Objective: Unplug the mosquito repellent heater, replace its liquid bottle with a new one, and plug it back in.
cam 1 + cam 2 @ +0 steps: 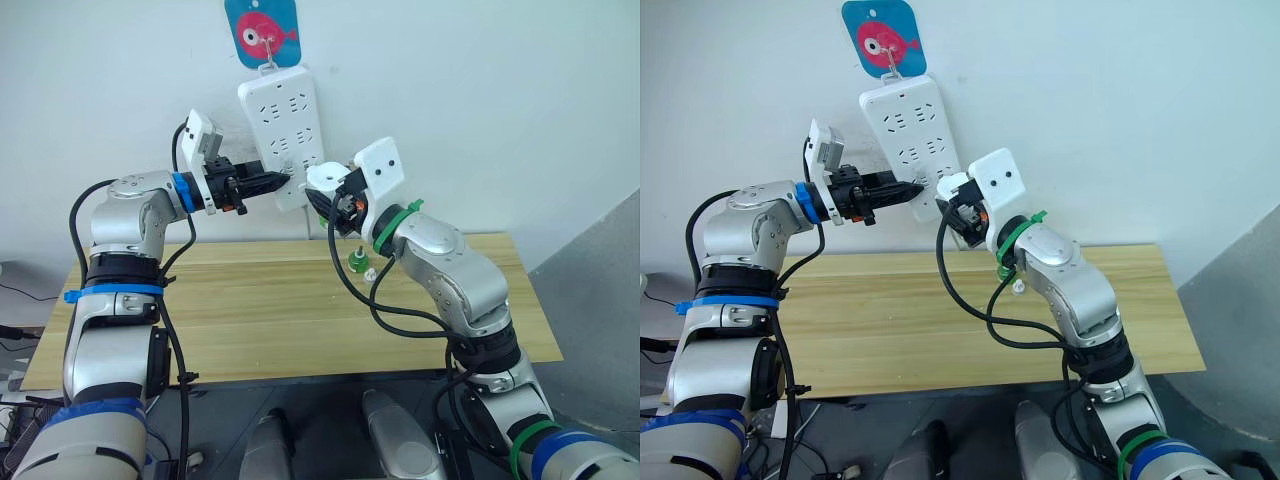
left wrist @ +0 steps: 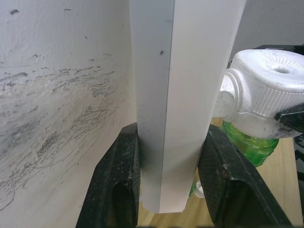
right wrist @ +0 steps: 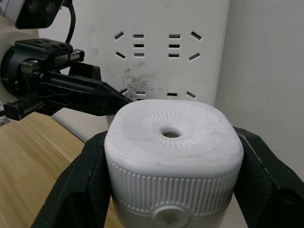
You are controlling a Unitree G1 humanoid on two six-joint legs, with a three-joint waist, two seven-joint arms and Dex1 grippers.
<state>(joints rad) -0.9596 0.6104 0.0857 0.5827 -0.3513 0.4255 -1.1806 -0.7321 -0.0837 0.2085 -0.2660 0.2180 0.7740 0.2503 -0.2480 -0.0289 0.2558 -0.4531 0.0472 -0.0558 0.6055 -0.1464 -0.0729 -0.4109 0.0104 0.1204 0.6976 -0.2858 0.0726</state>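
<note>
Beside heater [image 3: 173, 156], power strip [image 1: 285, 125]

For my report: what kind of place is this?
Probably a robot test room, not a home: a bare white wall, a plain wooden table, and a power strip hung from a fish-picture hook.

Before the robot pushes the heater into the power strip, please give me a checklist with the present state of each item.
1. Left gripper clamps the power strip edge: ok.
2. Right gripper shut on the mosquito repellent heater: ok.
3. Green bottle fitted under the heater: ok.
4. Prongs aligned with a socket: cannot tell, the prongs are hidden.
5. Another green bottle on the table, apart from both arms: ok.
</note>
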